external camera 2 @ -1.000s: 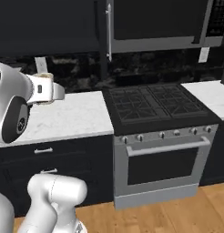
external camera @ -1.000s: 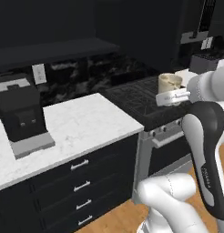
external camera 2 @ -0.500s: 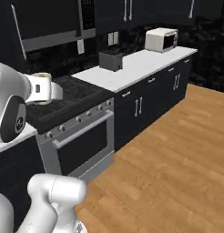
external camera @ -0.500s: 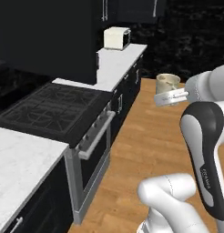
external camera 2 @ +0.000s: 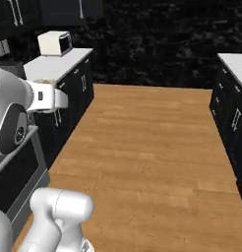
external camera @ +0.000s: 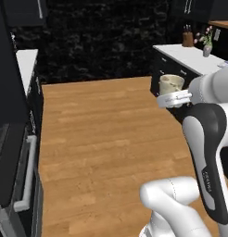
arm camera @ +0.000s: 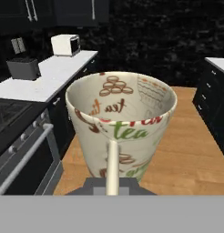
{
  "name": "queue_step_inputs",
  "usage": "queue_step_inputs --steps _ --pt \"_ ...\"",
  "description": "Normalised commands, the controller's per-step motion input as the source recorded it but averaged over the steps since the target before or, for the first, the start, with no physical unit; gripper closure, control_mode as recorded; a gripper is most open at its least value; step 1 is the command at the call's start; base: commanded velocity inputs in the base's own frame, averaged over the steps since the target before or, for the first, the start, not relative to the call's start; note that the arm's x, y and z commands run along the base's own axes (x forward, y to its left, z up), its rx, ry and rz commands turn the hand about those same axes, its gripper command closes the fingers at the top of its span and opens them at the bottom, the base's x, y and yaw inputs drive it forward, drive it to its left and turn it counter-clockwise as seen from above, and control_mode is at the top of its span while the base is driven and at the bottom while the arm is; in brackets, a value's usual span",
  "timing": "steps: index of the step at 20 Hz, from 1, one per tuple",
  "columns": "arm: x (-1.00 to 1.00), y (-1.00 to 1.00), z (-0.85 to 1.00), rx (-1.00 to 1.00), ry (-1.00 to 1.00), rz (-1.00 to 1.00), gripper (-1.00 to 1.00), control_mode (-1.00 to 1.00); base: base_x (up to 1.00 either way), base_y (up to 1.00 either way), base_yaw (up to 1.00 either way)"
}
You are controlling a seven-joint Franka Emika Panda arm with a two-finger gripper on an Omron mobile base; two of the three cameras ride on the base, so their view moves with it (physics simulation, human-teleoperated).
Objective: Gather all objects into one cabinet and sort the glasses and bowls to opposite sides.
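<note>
The base has swung from the stove to open wood floor (external camera: 102, 139); the gripper (external camera: 174, 98) stays clamped on the cup (external camera: 171, 84), held aloft. Hand view reveals "tea" print; right base view shows a microwave (external camera 2: 54, 43)

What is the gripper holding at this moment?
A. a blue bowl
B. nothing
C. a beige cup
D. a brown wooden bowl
C: the gripper is closed on a beige cup, carried upright above the wooden floor; the hand view shows "tea" printed on it.
</note>
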Motion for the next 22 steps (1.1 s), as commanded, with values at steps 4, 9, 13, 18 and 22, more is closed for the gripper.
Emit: queue_step_inputs --steps 4,9,13,18,22 --pt "0.0 0.0 0.0 0.0 0.0 0.0 1.0 1.0 0.88 0.0 -0.57" --pt "0.0 0.0 0.0 0.0 0.0 0.0 1.0 1.0 1.0 0.05 -0.4" --pt "0.0 0.0 0.0 0.0 0.0 0.0 1.0 1.0 1.0 0.31 -0.04" --pt "0.0 0.0 0.0 0.0 0.0 0.0 1.0 1.0 1.0 0.5 0.11" --pt "0.0 0.0 0.0 0.0 0.0 0.0 1.0 1.0 1.0 0.35 0.23"
